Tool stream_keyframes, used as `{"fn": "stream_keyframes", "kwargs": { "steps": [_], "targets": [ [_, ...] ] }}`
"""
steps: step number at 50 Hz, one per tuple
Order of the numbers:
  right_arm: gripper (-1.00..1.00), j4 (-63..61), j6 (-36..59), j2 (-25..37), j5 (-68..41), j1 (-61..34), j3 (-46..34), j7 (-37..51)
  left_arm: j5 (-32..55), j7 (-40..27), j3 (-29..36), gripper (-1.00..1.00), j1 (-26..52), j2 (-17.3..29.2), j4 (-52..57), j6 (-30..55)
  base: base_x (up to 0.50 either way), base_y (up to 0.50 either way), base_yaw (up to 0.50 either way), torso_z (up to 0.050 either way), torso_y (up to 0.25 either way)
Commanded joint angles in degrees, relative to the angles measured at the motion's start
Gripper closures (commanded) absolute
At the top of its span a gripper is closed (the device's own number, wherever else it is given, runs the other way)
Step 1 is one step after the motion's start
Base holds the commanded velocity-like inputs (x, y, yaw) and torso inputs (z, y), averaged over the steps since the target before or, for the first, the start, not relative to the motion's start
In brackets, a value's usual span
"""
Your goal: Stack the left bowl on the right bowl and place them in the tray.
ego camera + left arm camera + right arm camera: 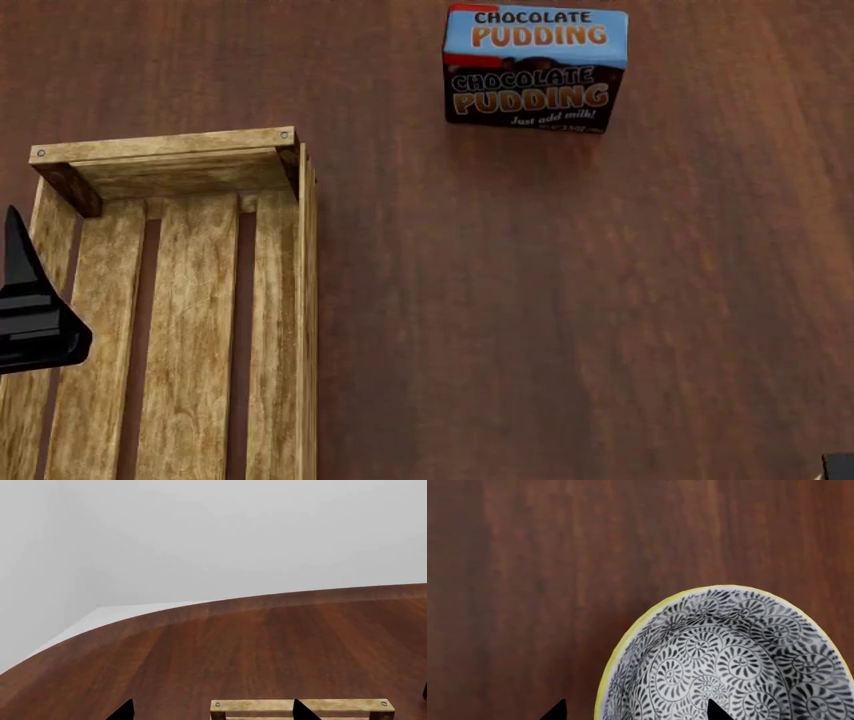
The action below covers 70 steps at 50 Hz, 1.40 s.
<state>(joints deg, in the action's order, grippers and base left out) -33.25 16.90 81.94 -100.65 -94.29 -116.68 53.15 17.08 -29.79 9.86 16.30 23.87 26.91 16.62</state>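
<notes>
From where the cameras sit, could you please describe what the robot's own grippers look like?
Little shows. The left gripper is plain matte black, with a tapered pointed finger above a blockier base, and no cables or markings. In both wrist views only black triangular fingertips show. The right gripper looks equally black and unmarked.

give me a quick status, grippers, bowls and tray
Left gripper open above tray end. Right gripper open over patterned bowl, not gripping. Tray holds no bowl. Pudding box stands apart.
</notes>
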Motion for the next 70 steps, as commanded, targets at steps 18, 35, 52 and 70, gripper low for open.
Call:
{"fn": "stream_keyframes", "kwargs": {
  "steps": [18,35,52,70],
  "targets": [
    [-1.00,5.39,-7.39,-4.10,2.18,6.29,-1.75,-3.45,0.19,-0.11,0.21,-1.00,0.23,0.19,-0.44,-0.21,0.00,0.00,0.00,0.000,0.000],
    [-1.00,6.97,-10.24,-5.74,2.73,9.20,-2.51,-4.45,0.44,-0.24,0.15,-1.00,0.22,0.32,-0.55,-0.34,0.00,0.00,0.00,0.000,0.000],
    [-1.00,7.99,-12.06,-6.74,3.00,11.18,-2.81,-5.20,0.60,-0.44,0.21,-1.00,0.23,0.49,-0.31,-0.26,0.00,0.00,0.00,0.000,0.000],
    [-1.00,9.62,-14.22,-7.74,3.00,13.65,-3.25,-6.53,0.50,-0.60,0.47,-1.00,0.33,0.60,-0.51,-0.35,0.00,0.00,0.00,0.000,0.000]
  ]
}}
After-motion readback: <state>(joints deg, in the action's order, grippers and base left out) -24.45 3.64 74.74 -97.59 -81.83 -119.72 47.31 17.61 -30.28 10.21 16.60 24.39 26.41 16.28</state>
